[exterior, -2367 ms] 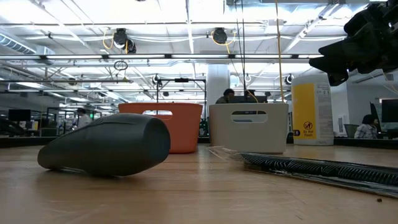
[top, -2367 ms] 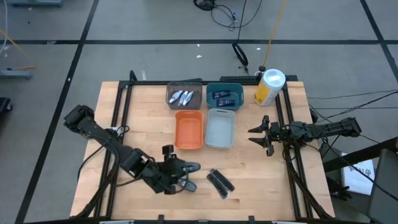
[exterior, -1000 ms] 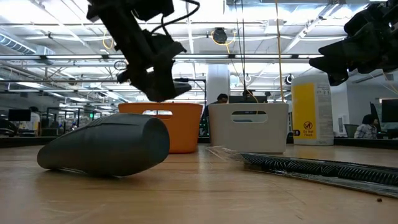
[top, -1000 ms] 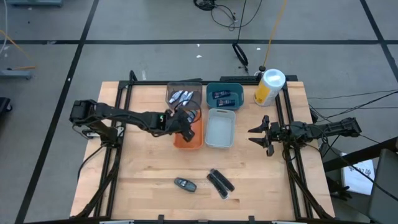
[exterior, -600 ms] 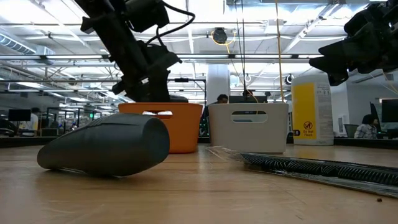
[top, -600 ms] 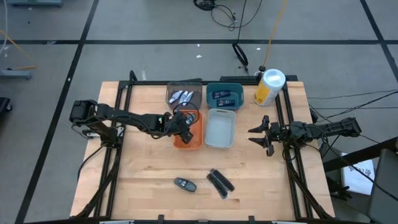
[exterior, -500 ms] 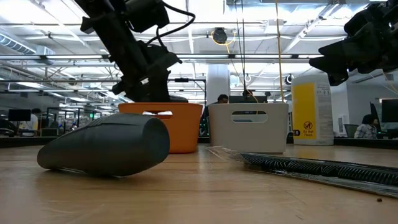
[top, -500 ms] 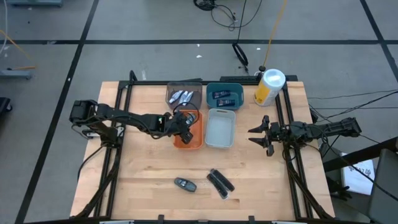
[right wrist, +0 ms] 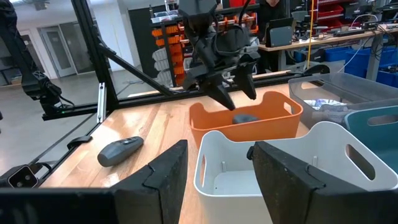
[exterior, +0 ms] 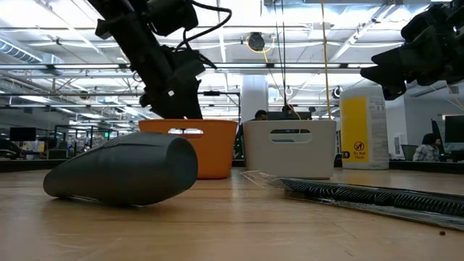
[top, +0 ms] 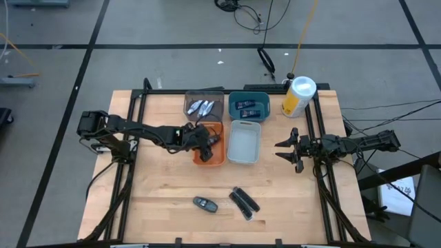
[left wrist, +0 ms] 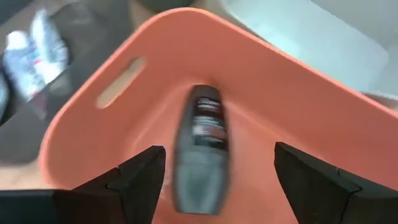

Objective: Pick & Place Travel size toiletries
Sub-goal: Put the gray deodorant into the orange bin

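High view: the left gripper (top: 205, 140) hangs over the orange bin (top: 209, 154), which sits beside the white bin (top: 244, 141). Behind them the grey bin (top: 204, 107) holds the three silvery-white tubes (top: 200, 107), and the teal bin (top: 249, 105) holds the two dark blue tubes (top: 249, 106). A dark grey oval (top: 204, 204) lies on the wooden table (top: 158, 193) near the front edge, its long axis running left to right, well apart from both grippers. Just to its right lie two slim black bars (top: 244, 202), side by side and slanted. The right gripper (top: 284, 150) waits at the table's right side, fingers spread, holding nothing.

Low view: the oval on the table (exterior: 124, 170) lies on its side, blunt end to the right, narrow end to the left. The bars (exterior: 362, 194) stretch across the right.

Left wrist view: the left fingers (left wrist: 140, 180) stand spread wide, apart from everything. Between them, inside the orange bin (left wrist: 124, 118), is a second dark grey oval (left wrist: 200, 146), its long axis pointing away from the camera, label up; whether it rests on the floor I cannot tell.

Right wrist view: that oval (right wrist: 245, 117) shows just below the open left gripper (right wrist: 233, 93), at the bin's rim level.
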